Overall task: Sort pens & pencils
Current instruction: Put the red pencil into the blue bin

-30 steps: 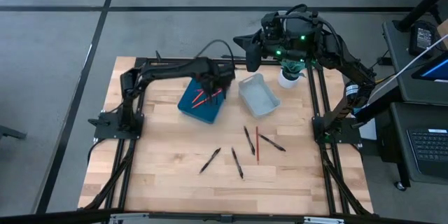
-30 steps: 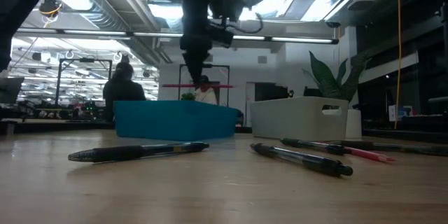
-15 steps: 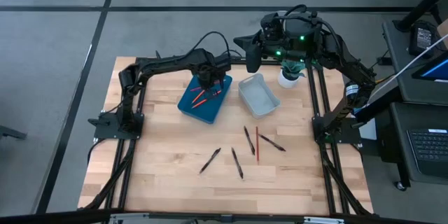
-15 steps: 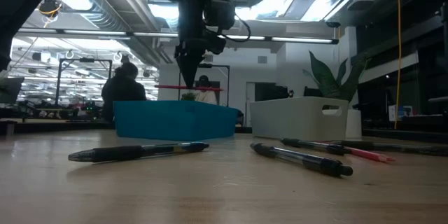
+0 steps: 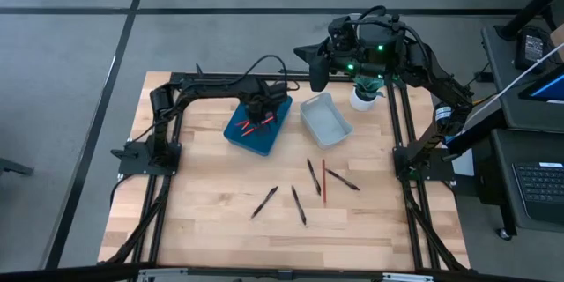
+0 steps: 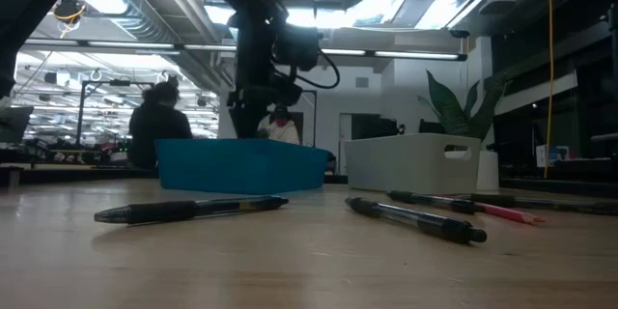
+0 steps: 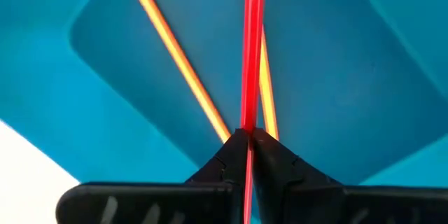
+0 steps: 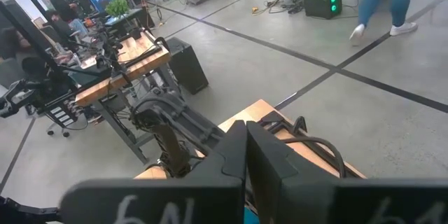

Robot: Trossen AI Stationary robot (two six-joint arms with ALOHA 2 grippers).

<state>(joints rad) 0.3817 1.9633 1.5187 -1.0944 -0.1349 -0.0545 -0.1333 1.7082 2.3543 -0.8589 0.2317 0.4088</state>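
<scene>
The thin red pencil [image 7: 251, 56] sticks out on both sides of the left gripper [image 7: 249, 137], its long axis across the jaws' reach, and the jaws are clamped on it. It hangs low inside the blue rectangular plastic tray [image 5: 256, 126] near the bench's far edge, just above two orange-red pencils [image 7: 175, 49] lying on the tray floor, one of them nearly under it. So the release is a matter of letting go where it is.

The left arm reaches in from the bench's left side, wrist bent down over the tray. The right gripper [image 8: 244, 155] is closed on nothing, parked high beyond the bench's far edge. Four black pens [image 5: 264, 201] and one more red pencil [image 5: 323, 181] lie on the wooden bench [image 5: 211, 229], mid-bench, closer to the grey tray [image 5: 326, 120].
</scene>
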